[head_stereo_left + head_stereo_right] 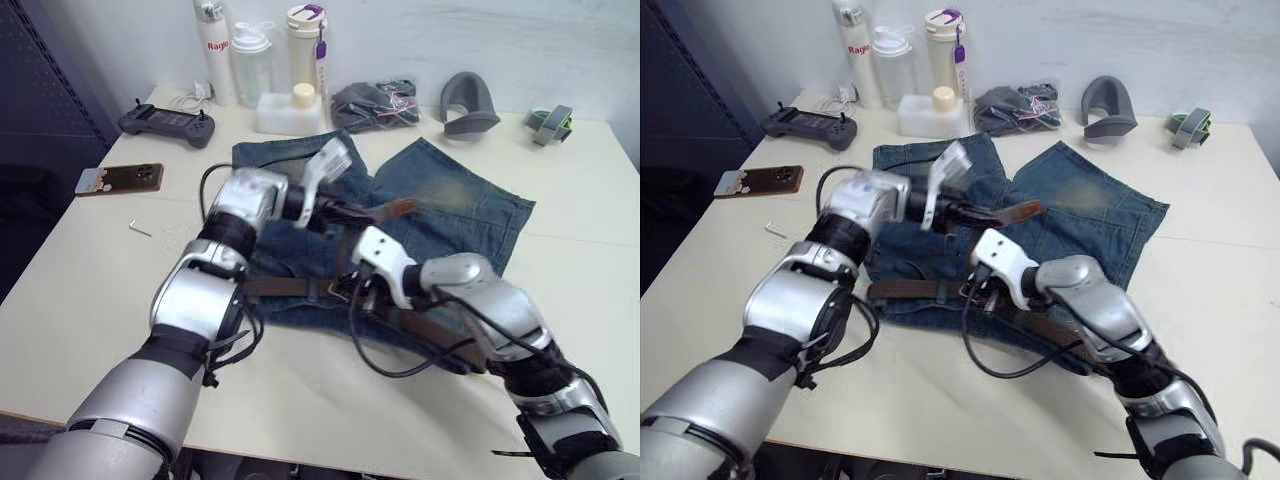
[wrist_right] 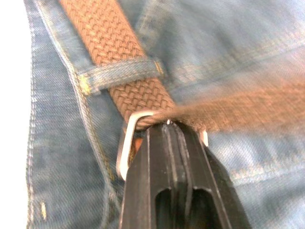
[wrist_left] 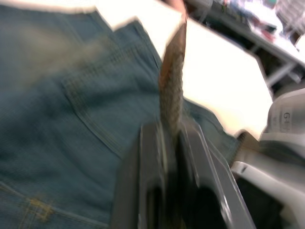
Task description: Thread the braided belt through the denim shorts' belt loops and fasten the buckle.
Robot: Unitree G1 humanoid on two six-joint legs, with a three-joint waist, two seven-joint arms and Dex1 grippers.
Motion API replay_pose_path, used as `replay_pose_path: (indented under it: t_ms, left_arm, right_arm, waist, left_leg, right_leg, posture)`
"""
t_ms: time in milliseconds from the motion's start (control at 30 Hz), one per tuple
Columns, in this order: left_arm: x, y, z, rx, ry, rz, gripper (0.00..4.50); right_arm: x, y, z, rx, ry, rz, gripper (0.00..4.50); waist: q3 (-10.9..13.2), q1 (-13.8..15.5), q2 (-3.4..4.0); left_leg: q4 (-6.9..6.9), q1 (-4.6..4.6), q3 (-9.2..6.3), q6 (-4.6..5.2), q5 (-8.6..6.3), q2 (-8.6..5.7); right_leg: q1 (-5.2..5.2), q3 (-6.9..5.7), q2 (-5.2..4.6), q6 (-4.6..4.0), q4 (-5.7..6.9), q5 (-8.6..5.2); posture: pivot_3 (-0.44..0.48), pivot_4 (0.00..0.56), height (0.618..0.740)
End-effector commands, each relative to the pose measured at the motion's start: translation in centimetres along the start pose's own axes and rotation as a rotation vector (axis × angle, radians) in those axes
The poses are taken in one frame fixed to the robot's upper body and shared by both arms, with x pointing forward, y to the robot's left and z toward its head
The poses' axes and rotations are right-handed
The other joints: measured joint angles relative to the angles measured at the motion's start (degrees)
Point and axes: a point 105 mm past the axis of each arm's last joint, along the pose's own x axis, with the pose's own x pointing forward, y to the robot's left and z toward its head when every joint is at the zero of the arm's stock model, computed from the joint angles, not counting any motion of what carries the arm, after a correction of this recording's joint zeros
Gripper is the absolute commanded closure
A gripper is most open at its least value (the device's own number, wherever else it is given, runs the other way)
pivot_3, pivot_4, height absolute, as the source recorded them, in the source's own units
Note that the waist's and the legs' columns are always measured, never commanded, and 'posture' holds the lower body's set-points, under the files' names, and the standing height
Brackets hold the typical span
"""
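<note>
The mid-blue denim shorts (image 1: 420, 215) with faded yellowish patches lie flat on the pale counter (image 1: 90, 280), waistband towards the robot. The brown braided belt (image 1: 905, 289) runs along the waistband under a short blue denim belt loop (image 2: 121, 74). The left tool (image 1: 980, 213) is clamped on the belt's tapered tip and holds it lifted above the shorts; in the left wrist view the strap rises from between the two black fingers (image 3: 152, 162). The right tool (image 2: 169, 126) has its fingers pressed together at the small silver rectangular buckle (image 2: 127, 143), which lies on the waistband just past the loop, the strap passing through its frame.
</note>
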Motion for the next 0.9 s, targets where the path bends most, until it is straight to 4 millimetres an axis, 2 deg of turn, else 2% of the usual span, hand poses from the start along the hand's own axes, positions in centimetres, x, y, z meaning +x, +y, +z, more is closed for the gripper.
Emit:
replay_pose_path:
  t_ms: [33, 233, 400, 500, 567, 667, 767, 867, 900]
  left_arm:
    - [-0.9, -1.0, 2.6, 0.109, -0.071, -0.007, 4.50]
    - [-0.8, -2.7, 0.4, 0.156, -0.014, -0.039, 4.50]
    - [-0.9, -3.8, -0.1, 0.200, -0.011, -0.034, 4.50]
    - [-1.2, -4.4, -0.4, 0.288, 0.012, -0.045, 4.50]
    - [-1.8, -4.7, -1.3, 0.435, 0.083, -0.061, 4.50]
    - [-2.6, -4.6, -2.3, 0.581, 0.172, -0.067, 4.50]
    - [-3.4, -3.7, -3.1, 0.772, 0.270, -0.060, 4.50]
    - [-3.7, -3.3, -3.1, 0.888, 0.306, -0.069, 4.50]
    - [-3.6, -3.2, -2.8, 0.916, 0.299, -0.074, 4.50]
  right_arm:
    - [-1.7, -0.8, -2.4, 0.196, 0.071, -0.021, 4.44]
    - [-4.5, -1.0, 0.8, 0.265, -0.076, -0.029, 4.44]
    - [-8.0, -0.5, 3.5, 0.228, -0.220, -0.023, 4.44]
    - [-9.0, 0.5, 3.6, 0.134, -0.212, -0.015, 4.44]
    - [-9.1, 1.9, 2.7, 0.058, -0.162, -0.005, 4.44]
    - [-9.1, 2.1, 2.2, 0.038, -0.148, -0.045, 4.44]
    - [-8.3, 3.3, 1.4, -0.084, -0.105, -0.070, 3.45]
    - [-7.7, 3.8, 1.1, -0.206, -0.090, -0.116, 2.06]
    - [-7.7, 3.3, 1.1, -0.231, -0.095, -0.160, 1.55]
  waist:
    - [0.73, 0.35, -0.11]
    - [0.96, 0.71, -0.04]
    - [1.62, 0.56, -0.02]
    - [1.88, 0.54, -0.01]
    - [1.89, 0.50, -0.03]
    - [1.91, 0.33, -0.04]
    - [1.94, -0.03, -0.06]
    - [1.94, -0.09, -0.06]
    - [1.95, -0.13, -0.07]
  left_leg:
    - [-0.11, -0.05, -0.25, 0.00, 0.11, -0.04]
    - [-1.01, -0.04, -0.83, 0.37, 0.37, -0.62]
    - [-1.41, -0.08, -0.83, 0.64, 0.53, -0.82]
    - [-1.47, -0.07, -0.83, 0.65, 0.54, -0.83]
    - [-1.58, 0.01, -0.82, 0.65, 0.54, -0.84]
    - [-1.83, 0.11, -0.82, 0.65, 0.56, -0.84]
    - [-2.04, 0.11, -0.80, 0.70, 0.79, -0.96]
    - [-2.20, 0.22, -0.87, 0.69, 0.97, -0.98]
    - [-2.21, 0.24, -0.88, 0.70, 1.02, -1.00]
  right_leg:
    - [0.10, -0.21, 0.00, 0.02, -0.18, 0.03]
    - [0.54, -0.44, -0.12, 0.39, -0.81, 0.23]
    - [0.67, -0.49, -0.13, 0.73, -1.36, 0.41]
    - [0.70, -0.52, -0.12, 0.74, -1.42, 0.42]
    - [0.77, -0.52, -0.11, 0.74, -1.49, 0.42]
    - [0.87, -0.56, -0.11, 0.74, -1.67, 0.42]
    - [0.88, -0.61, -0.12, 0.80, -1.80, 0.45]
    - [1.07, -0.67, -0.19, 0.88, -2.01, 0.58]
    - [1.10, -0.70, -0.19, 0.88, -2.00, 0.62]
  posture:
    - [0.000, 0.150, 0.649]
    - [0.000, 0.150, 0.649]
    - [0.000, 0.150, 0.649]
    - [0.000, 0.150, 0.649]
    - [0.000, 0.150, 0.649]
    - [0.000, 0.150, 0.649]
    - [0.000, 0.150, 0.649]
    - [0.000, 0.150, 0.649]
    - [0.000, 0.150, 0.649]
